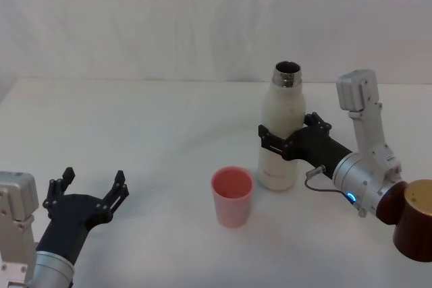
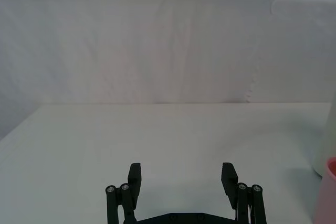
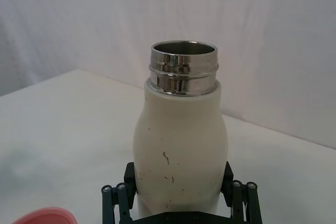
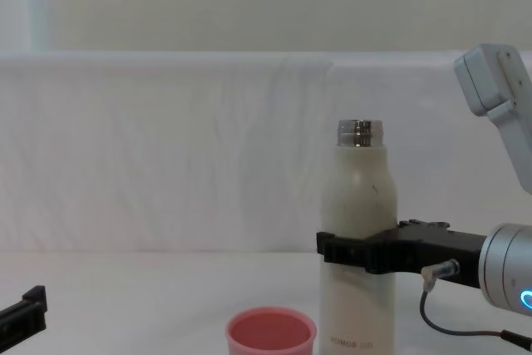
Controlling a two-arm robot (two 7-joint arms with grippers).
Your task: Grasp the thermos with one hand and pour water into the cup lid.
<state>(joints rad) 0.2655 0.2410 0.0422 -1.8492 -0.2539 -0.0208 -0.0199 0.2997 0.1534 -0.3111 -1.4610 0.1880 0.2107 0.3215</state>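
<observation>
We are taking the thermos as our landmark: it is standing upright on the white table, long axis vertical, steel neck open at the top. Our right gripper is reaching in from the thermos's right side and its black fingers are wrapping the body at about mid-height, one on each flank; in the right wrist view the fingers are sitting against both sides of the cream wall, so we are judging the grip as closed on the bottle. The base is looking as if it is resting on the table, though we cannot tell that for certain.

The cup lid is standing just beside the thermos, to its left and nearer to us, mouth up, apart from it. That is the relation the pour is turning on: the neck has to tip leftward and toward us, away from the right arm, to come over the pink rim. We are judging that a lift will be needed first, since the cup is sitting so close to the bottle's base.

Our left gripper is waiting well to the left of the thermos, low over the table, fingers spread wide and holding nothing. Nothing is standing between bottle and cup
</observation>
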